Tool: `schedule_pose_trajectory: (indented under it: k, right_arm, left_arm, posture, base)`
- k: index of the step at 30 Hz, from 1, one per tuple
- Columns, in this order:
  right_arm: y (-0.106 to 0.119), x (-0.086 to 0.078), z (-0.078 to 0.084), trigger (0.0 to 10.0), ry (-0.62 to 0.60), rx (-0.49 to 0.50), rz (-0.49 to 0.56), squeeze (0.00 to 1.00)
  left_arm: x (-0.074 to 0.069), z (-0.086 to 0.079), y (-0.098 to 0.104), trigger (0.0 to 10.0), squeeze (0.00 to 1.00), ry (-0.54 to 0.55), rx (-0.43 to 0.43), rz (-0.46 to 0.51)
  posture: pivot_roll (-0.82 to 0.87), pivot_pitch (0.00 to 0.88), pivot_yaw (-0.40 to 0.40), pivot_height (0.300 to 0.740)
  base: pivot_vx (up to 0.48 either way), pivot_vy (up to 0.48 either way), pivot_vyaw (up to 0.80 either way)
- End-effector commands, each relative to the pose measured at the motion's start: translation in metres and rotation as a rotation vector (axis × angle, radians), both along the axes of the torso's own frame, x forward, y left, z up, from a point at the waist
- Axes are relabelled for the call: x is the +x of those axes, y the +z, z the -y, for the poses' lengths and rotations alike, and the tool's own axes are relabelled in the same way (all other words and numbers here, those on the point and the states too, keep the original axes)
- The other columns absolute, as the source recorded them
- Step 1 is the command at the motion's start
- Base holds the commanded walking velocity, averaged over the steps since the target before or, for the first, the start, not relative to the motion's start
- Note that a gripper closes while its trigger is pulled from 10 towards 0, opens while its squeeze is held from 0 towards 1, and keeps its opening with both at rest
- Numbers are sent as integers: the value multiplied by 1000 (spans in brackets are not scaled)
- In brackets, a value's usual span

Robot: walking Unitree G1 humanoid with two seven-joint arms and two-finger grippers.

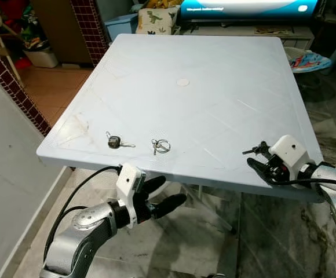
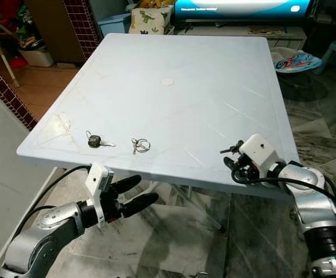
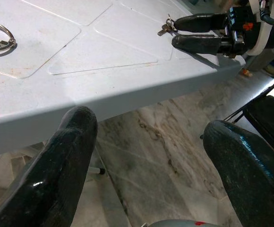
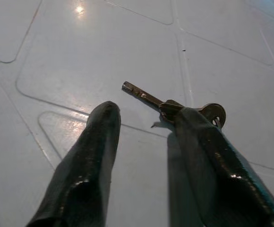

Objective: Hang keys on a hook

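1. While the right gripper (image 2: 233, 161) rests over the table's (image 1: 214, 110) near edge towards its right corner, its two fingers stand apart, and a bunch of keys (image 4: 175, 106) lies against the tip of one finger (image 4: 208, 151); whether the bunch is gripped or merely touched cannot be told.
2. One key's long shaft points away from the fingertips, lying flat on the tabletop, slanting across in front of the gap between the fingers.
3. Two more key items lie near the same edge towards the left corner: a dark-headed key (image 1: 116, 141) and, just beside it, a key ring (image 1: 161, 146).
4. Below that edge hangs the left gripper (image 1: 169, 194), spread wide and holding nothing; it is the nearer arm to those two.
5. No hook can be made out, so the next move seems to be securing the keys.
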State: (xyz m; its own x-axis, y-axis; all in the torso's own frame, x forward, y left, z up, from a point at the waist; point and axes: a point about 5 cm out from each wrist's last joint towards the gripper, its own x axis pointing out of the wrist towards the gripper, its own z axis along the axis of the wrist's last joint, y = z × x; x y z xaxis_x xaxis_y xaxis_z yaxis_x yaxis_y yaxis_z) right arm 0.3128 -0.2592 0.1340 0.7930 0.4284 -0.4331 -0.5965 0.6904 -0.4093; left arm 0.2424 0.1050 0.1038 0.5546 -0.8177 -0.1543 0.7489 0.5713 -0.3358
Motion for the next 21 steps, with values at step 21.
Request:
schedule_pose_trajectory:
  k: [21]
  right_arm:
    - [-15, -5, -18, 0, 52, 51, -82, 0]
  left_arm:
    - [-3, -2, 0, 10000, 0, -2, 15, -4]
  posture:
    - [-76, 125, 88, 740]
  base:
    - [0, 0, 0]
